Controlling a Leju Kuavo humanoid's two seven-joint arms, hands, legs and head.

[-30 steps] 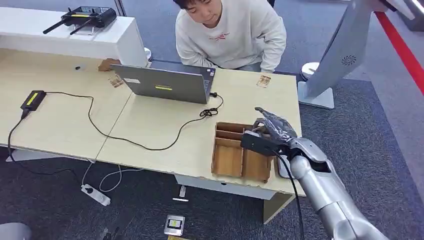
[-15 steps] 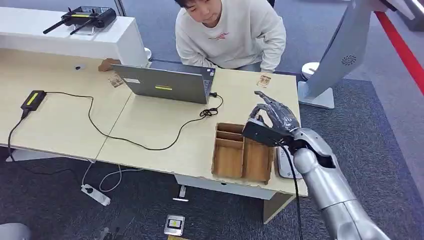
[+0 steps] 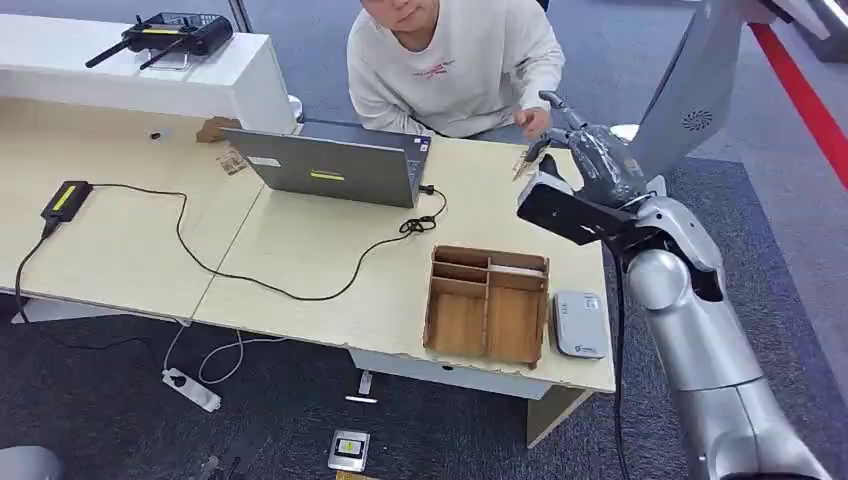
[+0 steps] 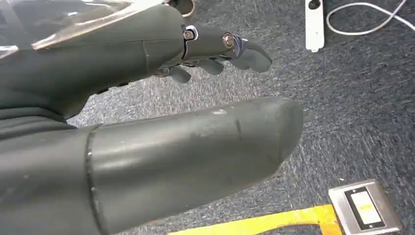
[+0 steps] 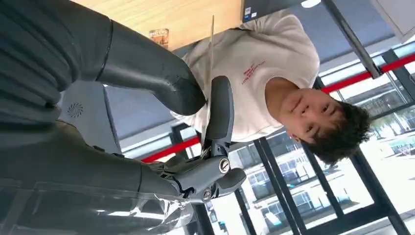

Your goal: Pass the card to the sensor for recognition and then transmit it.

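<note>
One card (image 5: 211,63) is pinched edge-on by the right hand (image 3: 590,150), raised well beyond the sensor (image 3: 580,324); slippage is risked. Nothing is held by the left hand (image 4: 161,98), fingers apart.

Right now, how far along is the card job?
Done, seemingly: the sensor pass. A second ago the right hand hung over the sensor; now it has lifted away. In hand: the card, pinched edge-on in that hand and raised toward the person. Left: the handover; the person's hand is near but not yet on the card.
</note>
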